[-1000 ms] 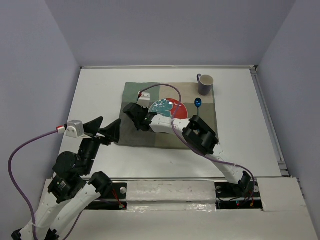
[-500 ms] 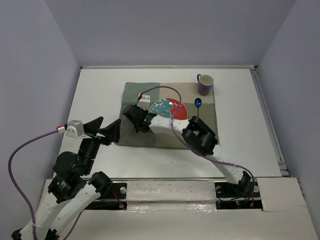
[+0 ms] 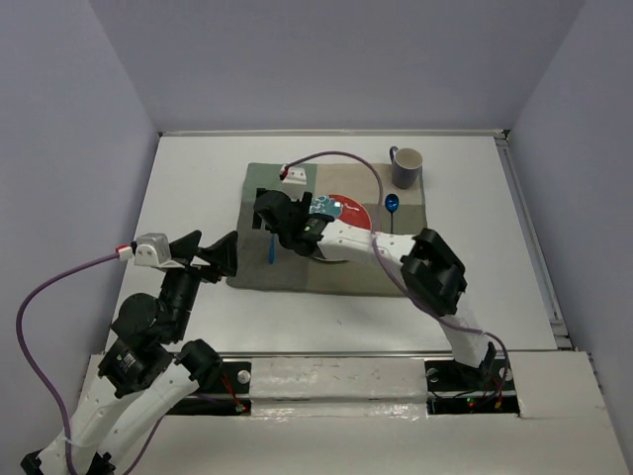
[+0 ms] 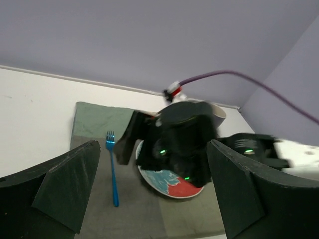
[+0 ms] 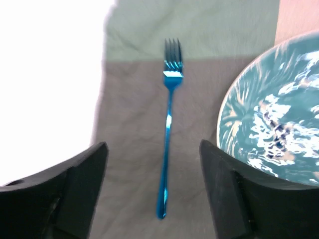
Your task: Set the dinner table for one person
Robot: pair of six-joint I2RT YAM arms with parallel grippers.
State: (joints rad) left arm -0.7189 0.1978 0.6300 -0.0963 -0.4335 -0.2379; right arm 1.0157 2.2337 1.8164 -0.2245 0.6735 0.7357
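right gripper (image 5: 152,159) is hovering over the left part of the cloth mat (image 3: 259,183), jaws spread wide, gripping nothing. blue fork (image 5: 168,144) is lying flat on the mat under the gap between its fingers (image 5: 75,191), tines pointing away from the arm bases, and in the wrist view it's touching neither finger. red-and-teal plate (image 3: 348,210) is sitting in the middle of the mat just right of the fork with a strip of cloth between them; the right arm is crossing over its near side, so part of it is hidden in the top view. blue spoon (image 3: 393,205) is lying on the mat just right of the plate. grey mug (image 3: 406,168) is standing upright at the mat's far right corner, handle facing left. left gripper (image 3: 213,253) is hanging at the mat's near-left edge, jaws also wide and empty, facing the fork and plate. dinner table (image 3: 188,188) is the white top carrying all of this, with the mat sitting roughly mid-table.
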